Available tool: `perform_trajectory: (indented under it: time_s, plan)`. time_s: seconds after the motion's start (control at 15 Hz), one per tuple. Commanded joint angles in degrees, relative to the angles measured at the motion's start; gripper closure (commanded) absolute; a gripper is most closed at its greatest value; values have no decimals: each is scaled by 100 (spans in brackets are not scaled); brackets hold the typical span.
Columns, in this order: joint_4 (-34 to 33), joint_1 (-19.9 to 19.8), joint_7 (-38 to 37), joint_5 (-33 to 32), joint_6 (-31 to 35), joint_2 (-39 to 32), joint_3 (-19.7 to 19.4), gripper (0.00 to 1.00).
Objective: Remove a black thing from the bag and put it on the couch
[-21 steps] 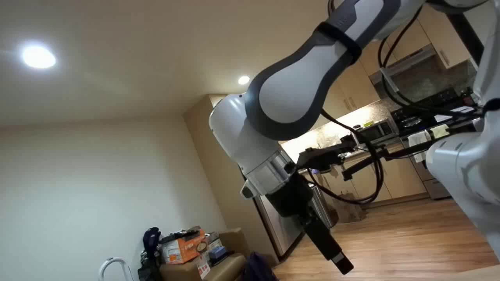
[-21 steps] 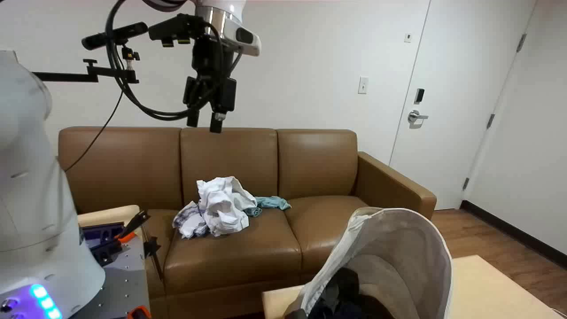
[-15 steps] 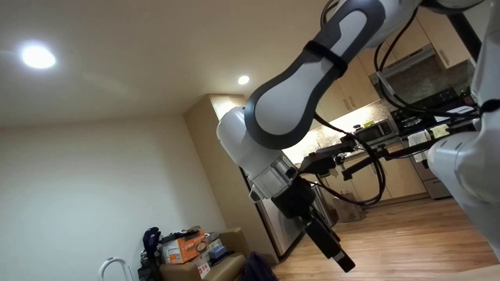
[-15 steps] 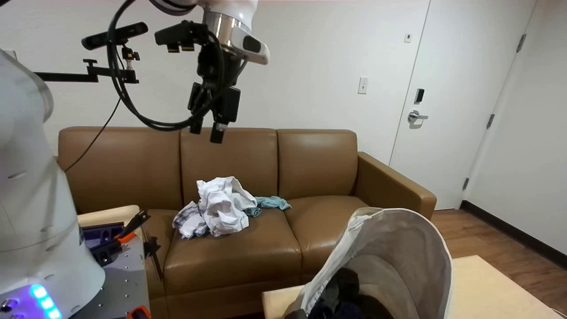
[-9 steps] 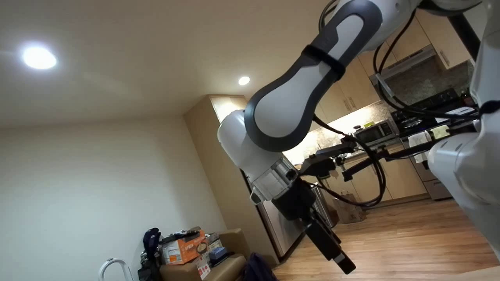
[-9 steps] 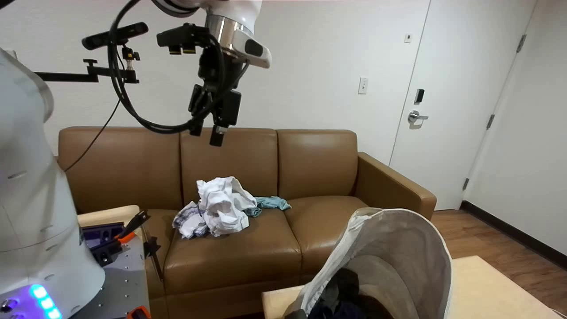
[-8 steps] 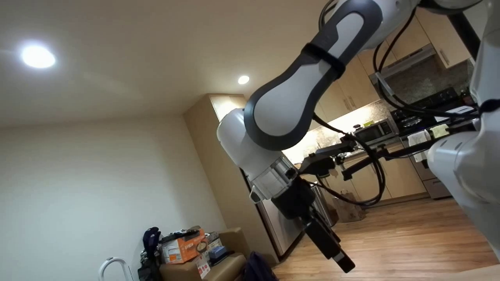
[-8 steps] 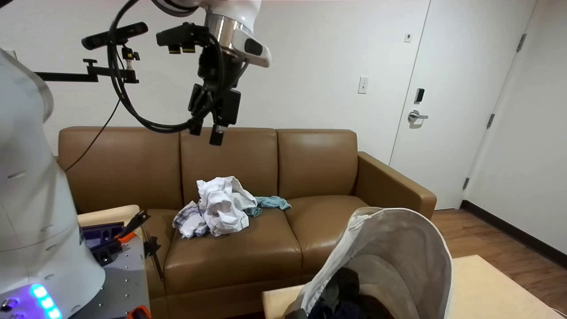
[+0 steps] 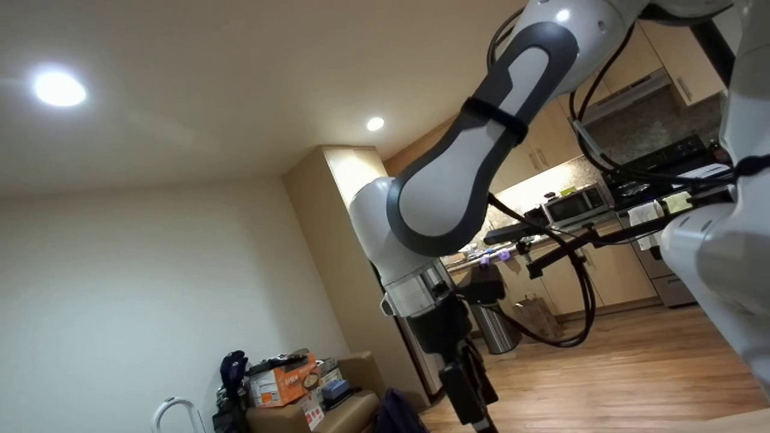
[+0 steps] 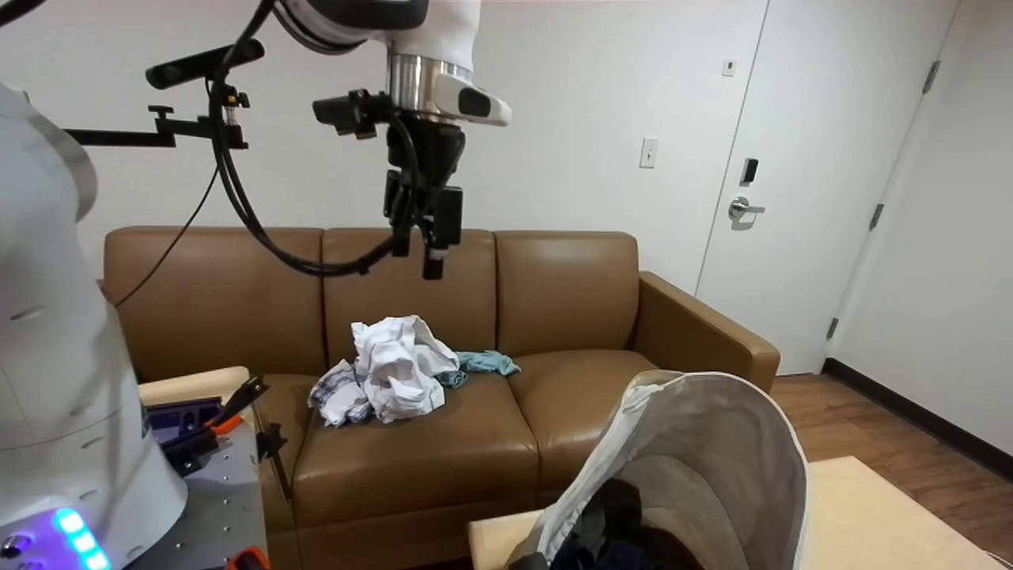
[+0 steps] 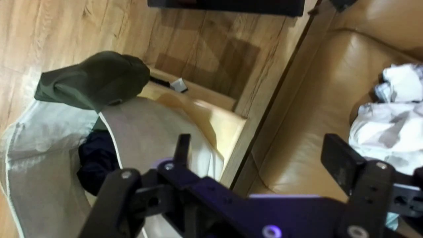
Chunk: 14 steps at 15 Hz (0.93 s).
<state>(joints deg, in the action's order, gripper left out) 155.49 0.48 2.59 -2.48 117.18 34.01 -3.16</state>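
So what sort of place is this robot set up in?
Probably an apartment's combined living-and-kitchen space, though an office break room is possible: there's a brown three-cushion couch, a microwave and wood-toned upper cabinets.

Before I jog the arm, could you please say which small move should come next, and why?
I'd probably shift the open fingers over the bag, since the wrist view shows the dark cloth inside it off to one side, not between them.
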Motion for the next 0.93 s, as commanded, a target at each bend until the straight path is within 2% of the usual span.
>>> perform_trajectory:
  time_s: [0.0,0.33,0.47,0.53,0.67,0.87]
  plan:
    - [261,-389,152,28,1617,-400,-401,0]
    - [221,-1040,320,-389,4062,-1197,-787,0]
    - [152,-1401,-102,-422,5026,-2125,-777,0]
    - [315,-1174,194,-225,4293,-1232,-779,0]
    - [286,-1255,187,-236,4454,-1513,-795,0]
    - [279,-1208,189,-231,4419,-1378,-757,0]
